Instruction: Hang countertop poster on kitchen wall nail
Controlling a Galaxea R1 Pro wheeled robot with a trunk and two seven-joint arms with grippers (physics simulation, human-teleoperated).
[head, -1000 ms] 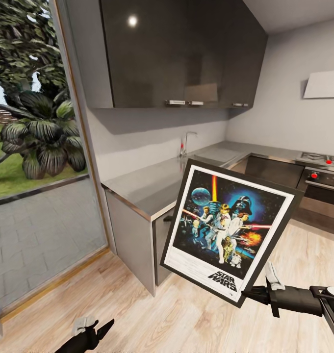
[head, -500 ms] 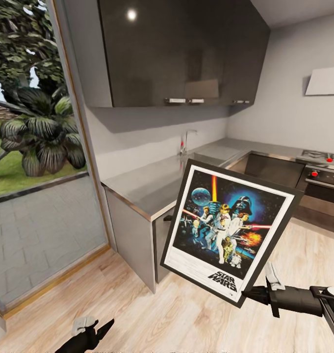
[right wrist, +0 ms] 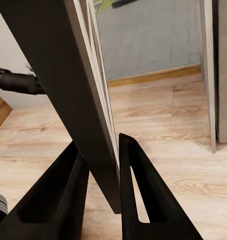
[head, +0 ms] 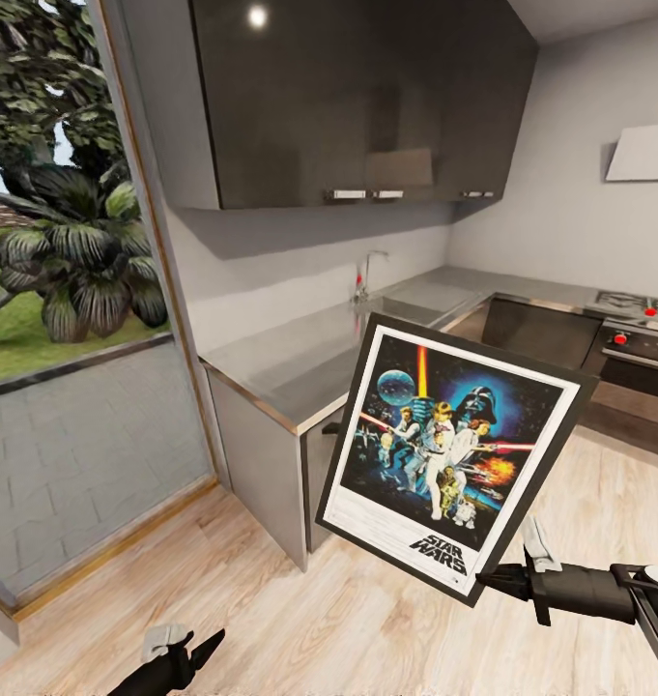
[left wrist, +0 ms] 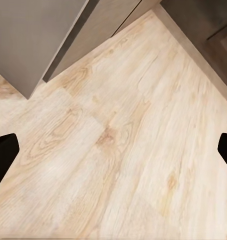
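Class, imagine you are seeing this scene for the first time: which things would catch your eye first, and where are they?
The tilted Star Wars poster dominates the centre, pinched at its lower corner by the right gripper. Behind it runs the shiny steel kitchen countertop under glossy dark upper cabinets. At left, big glass doors show leafy plants.

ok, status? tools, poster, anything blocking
Right tool shut on poster at its lower corner, held tilted off the countertop. Left tool open, low over the floor. No nail visible; nothing blocking.
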